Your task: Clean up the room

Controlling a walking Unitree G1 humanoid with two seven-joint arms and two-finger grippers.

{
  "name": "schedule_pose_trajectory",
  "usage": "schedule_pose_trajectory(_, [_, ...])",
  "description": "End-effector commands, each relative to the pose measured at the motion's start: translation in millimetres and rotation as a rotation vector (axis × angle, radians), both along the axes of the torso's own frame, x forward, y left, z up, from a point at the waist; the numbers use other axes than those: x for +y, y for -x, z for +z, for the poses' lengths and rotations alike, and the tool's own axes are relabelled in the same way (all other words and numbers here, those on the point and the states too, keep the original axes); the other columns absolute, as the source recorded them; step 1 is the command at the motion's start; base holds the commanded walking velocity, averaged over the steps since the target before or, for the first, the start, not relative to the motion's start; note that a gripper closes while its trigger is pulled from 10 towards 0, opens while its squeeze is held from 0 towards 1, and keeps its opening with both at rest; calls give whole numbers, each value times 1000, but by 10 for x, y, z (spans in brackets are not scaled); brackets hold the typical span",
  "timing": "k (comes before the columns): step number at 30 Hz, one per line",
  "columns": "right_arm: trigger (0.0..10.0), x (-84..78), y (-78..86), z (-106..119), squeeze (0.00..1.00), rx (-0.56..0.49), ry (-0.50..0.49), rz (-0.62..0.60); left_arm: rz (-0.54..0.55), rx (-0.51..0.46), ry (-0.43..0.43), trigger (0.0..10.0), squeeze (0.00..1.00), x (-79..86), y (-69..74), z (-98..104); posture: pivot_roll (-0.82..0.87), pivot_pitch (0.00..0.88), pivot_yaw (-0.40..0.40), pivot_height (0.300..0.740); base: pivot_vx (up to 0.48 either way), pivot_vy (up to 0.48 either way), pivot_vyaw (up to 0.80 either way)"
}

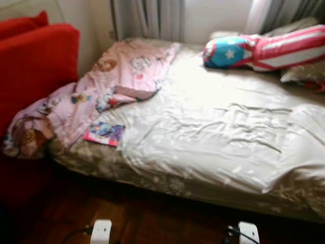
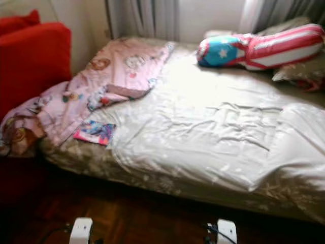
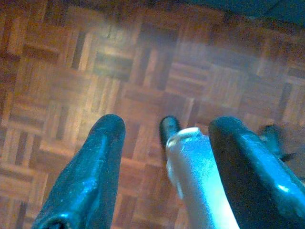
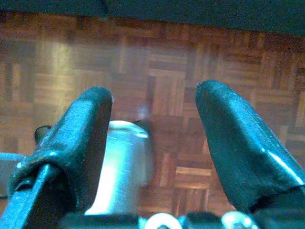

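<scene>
A pink blanket [image 1: 101, 91] lies crumpled across the bed's [image 1: 213, 132] left side, a colourful booklet [image 1: 104, 133] beside it. Left end effector [image 3: 164, 129] and right end effector [image 4: 152, 102] hang spread over parquet floor [image 3: 57, 71].

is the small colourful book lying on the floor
No, the small colourful book lies on the bed's patterned mattress edge, beside the pink cartoon-print blanket, above the dark parquet floor.
</scene>
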State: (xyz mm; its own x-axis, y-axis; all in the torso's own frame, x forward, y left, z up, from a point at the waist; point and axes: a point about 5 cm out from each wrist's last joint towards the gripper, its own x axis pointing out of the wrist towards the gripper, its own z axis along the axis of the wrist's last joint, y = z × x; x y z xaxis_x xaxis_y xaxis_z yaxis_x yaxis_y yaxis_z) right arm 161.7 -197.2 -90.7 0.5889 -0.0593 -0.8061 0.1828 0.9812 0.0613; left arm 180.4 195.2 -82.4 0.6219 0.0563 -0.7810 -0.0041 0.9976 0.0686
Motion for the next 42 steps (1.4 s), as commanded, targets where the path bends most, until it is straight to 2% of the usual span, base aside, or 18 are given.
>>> schedule_pose_trajectory(1, [10000,-70,57,-13,0,15,14,-7,-14,22,10,10000,0,-53,46,-32,-22,23,-19,733,0,-300,0])
schedule_pose_trajectory(8, [10000,-81,67,-15,0,19,16,-1,-19,28,14,10000,0,-67,63,-41,-30,0,-19,733,0,-300,0])
schedule_pose_trajectory(30, [10000,-81,101,-28,0,32,26,22,-24,48,17,10000,0,-92,127,-73,-47,0,-21,733,0,-301,0])
schedule_pose_trajectory(42, [10000,-72,105,-34,0,40,18,13,-8,41,38,10000,0,-91,121,-69,-56,0,-15,733,0,0,0])
